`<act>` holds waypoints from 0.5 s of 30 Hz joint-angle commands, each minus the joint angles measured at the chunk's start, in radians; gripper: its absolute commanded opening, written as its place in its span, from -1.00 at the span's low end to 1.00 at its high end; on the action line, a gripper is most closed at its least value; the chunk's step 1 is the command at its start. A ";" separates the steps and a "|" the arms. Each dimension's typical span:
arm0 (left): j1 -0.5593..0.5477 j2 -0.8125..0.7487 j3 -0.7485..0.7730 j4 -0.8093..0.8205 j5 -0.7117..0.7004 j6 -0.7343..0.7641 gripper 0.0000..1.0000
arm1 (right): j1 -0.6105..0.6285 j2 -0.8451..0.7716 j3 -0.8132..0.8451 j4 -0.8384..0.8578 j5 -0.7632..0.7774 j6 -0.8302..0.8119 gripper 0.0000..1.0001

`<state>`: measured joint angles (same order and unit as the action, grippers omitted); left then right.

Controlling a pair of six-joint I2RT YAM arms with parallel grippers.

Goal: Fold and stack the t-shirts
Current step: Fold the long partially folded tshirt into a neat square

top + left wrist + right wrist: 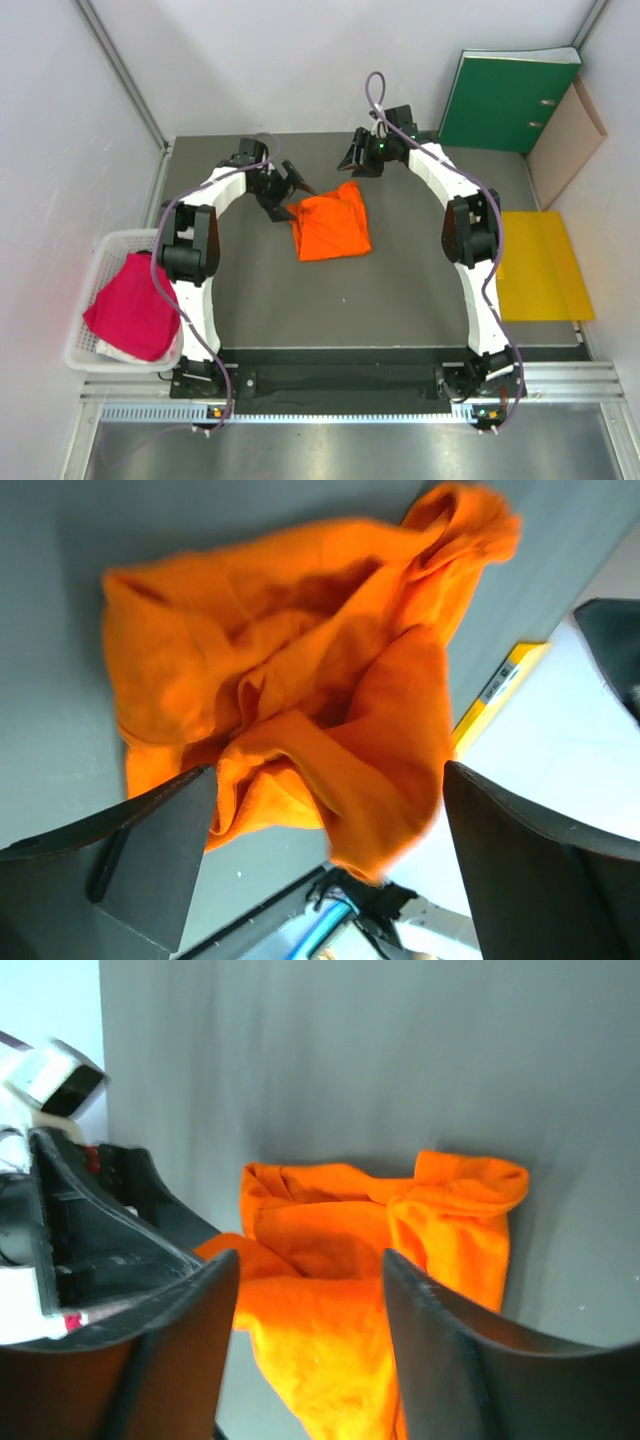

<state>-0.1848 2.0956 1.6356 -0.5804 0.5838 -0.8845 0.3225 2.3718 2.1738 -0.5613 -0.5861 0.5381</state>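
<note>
The orange t-shirt (pixel 331 229) lies crumpled and roughly folded on the dark table, at the back middle. My left gripper (pixel 288 192) is open just beyond the shirt's far left corner. In the left wrist view its dark fingers (pixel 150 865) stand wide apart above the rumpled orange cloth (pixel 280 680), holding nothing. My right gripper (pixel 357 160) is open above the shirt's far right corner. In the right wrist view its fingers (pixel 455 1360) frame the orange cloth (pixel 370 1260) without gripping it. The magenta-pink t-shirt (pixel 135 305) lies bunched in the white mesh basket (pixel 95 268) at the left.
A flat yellow envelope (pixel 540 265) lies at the table's right edge. A green binder (pixel 510 100) and a brown folder (pixel 565 135) lean at the back right. Grey walls close in the left and back. My left gripper's body shows in the right wrist view (pixel 90 1250).
</note>
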 commanded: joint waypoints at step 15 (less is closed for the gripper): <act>-0.036 -0.174 -0.040 0.042 -0.065 0.243 0.98 | -0.046 -0.324 -0.520 0.038 -0.072 -0.119 -0.02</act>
<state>-0.1829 1.9476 1.6119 -0.5495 0.5461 -0.7181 0.2813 2.1052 1.7046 -0.5877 -0.6113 0.4263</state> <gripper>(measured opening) 0.987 0.509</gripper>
